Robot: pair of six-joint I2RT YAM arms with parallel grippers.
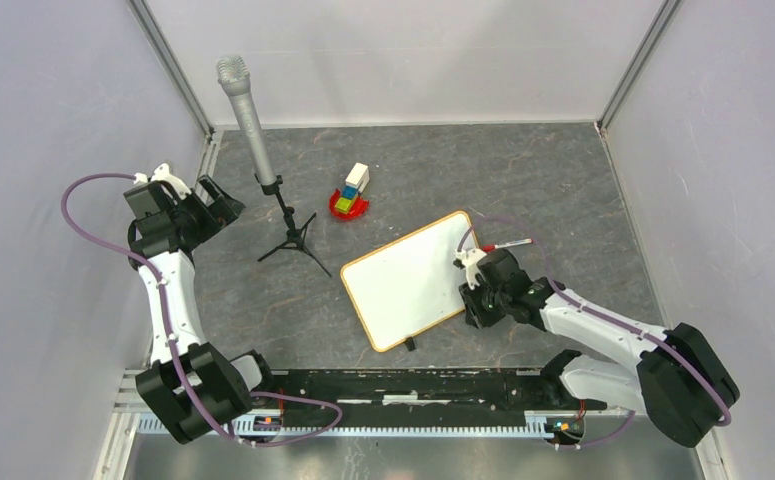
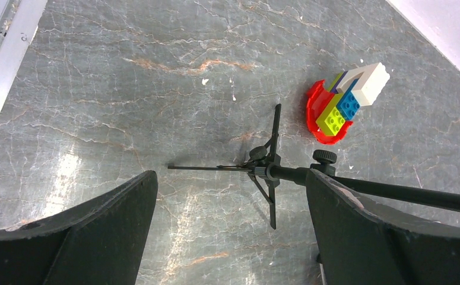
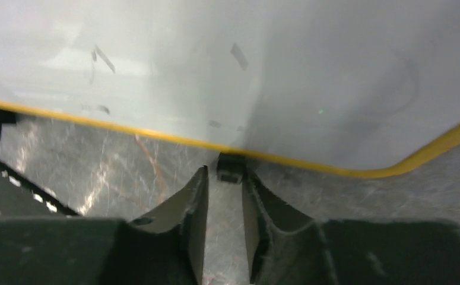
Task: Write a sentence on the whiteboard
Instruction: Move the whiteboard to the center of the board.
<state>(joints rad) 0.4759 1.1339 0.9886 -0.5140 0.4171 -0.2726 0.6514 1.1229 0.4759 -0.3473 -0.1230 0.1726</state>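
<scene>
Top view, rail: black rail (image 1: pixel 403 385) along the near edge, with both arm bases on it.
Top view, whiteboard: whiteboard (image 1: pixel 403 280) lies flat and turned at an angle on the grey marbled table (image 1: pixel 563 180), right of centre; its face looks plain white.
Top view, clip foot: one small black clip foot (image 1: pixel 410 345) juts from the board's near edge.
Top view, right gripper: right gripper (image 1: pixel 470 308) sits at the board's right edge, low over the table.
Top view, marker: red marker (image 1: pixel 508 244) lies on the table just beside the board's far right corner.
Top view, left gripper: left gripper (image 1: pixel 225 200) is raised at far left, well apart from the board.
Top view, other things: microphone (image 1: pixel 246 115) on a black tripod stand (image 1: pixel 291 235); toy bricks (image 1: pixel 353 190) just right of it.
Left wrist, fingers: dark fingers (image 2: pixel 108 231) spread wide with nothing between them; the stand and bricks lie on the table below.
Right wrist, fingers: fingers (image 3: pixel 180 225) parted by only a narrow gap, table showing through it, nothing clamped.
Right wrist, board: yellowish frame (image 3: pixel 156 133) crosses the view; a second black foot (image 3: pixel 230 169) sits on it just at the fingertips.
Right wrist, board face: blurred, with faint grey marks.
</scene>
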